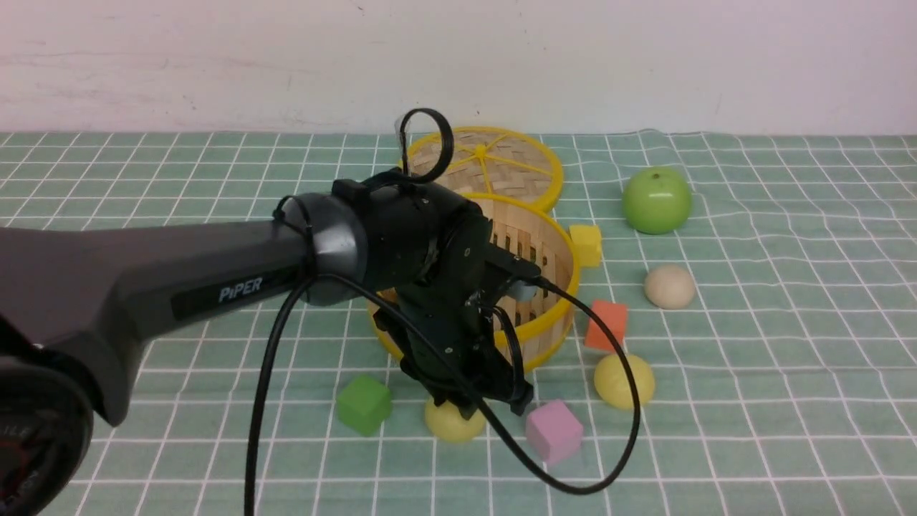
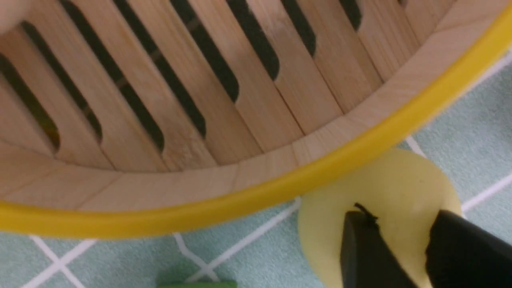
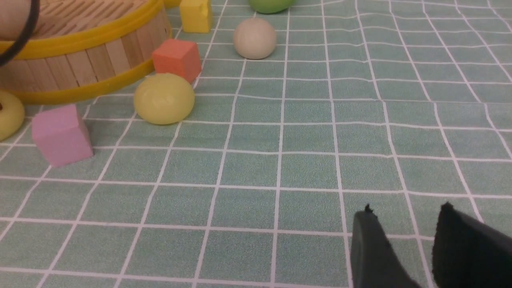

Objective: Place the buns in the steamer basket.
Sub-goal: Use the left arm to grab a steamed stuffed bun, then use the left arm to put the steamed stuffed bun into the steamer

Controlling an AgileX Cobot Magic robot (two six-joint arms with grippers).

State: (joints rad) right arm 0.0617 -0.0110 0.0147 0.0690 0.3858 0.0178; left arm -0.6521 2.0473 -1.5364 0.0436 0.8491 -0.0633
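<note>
1. Left hand (image 2: 398,216): jaws parted, nothing gripped, tips over a yellow bun (image 2: 360,184).
2. This bun lies on the desk (image 3: 280,160), just outside the steamer basket (image 2: 280,188) rim.
3. Right hand (image 3: 406,210): jaws parted, empty.
4. Second yellow bun (image 1: 623,381) and cream bun (image 1: 669,287): on the desk, outside the basket.

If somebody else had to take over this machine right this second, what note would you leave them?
Left gripper: jaws open, just above the near yellow bun, outside the steamer basket rim.
Right gripper: jaws open, empty, low over the cloth.
Done: seemingly one pale bun in the basket, though blurred.
Left: near yellow bun, other yellow bun, cream bun, all on the cloth.
</note>
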